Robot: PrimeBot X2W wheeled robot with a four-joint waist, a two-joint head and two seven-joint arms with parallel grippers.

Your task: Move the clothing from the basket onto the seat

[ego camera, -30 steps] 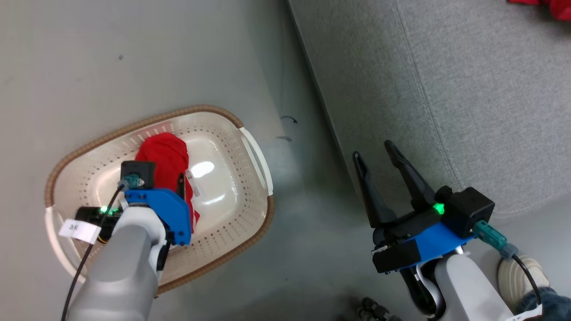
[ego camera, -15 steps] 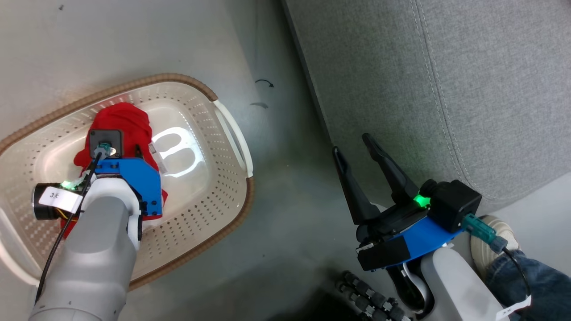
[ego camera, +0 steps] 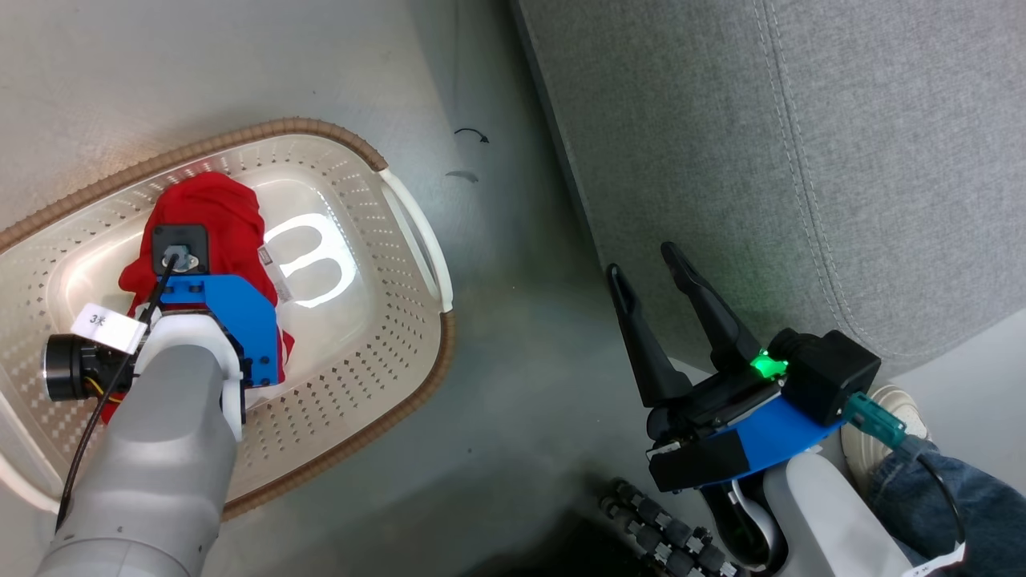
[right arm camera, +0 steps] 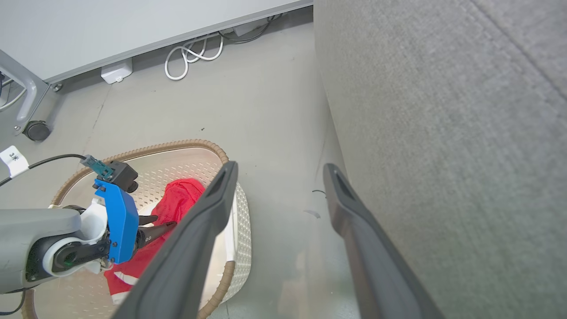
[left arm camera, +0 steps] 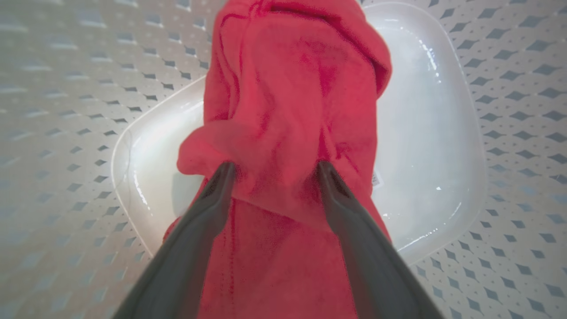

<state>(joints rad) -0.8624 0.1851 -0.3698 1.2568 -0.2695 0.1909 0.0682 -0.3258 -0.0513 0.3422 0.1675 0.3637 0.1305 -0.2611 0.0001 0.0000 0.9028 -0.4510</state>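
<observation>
The clothing is a bright red garment lying crumpled in the cream basket on the floor. My left arm reaches down into the basket. In the left wrist view my left gripper stands open, its two fingertips pressed against a fold of the clothing that bulges between them, above the basket's smooth floor. My right gripper hangs open and holds nothing, beside the front edge of the grey seat. The right wrist view shows the right gripper, the basket, the clothing and the seat.
A person's pale shoe and jeans leg are at the lower right beside my right arm. A black wheel with rollers is at the bottom. A coiled white cable and a caster wheel lie near the far wall.
The head camera has shifted, so the basket sits further left and higher in the picture. My left wrist has turned over the red garment. Both grippers stay open.
</observation>
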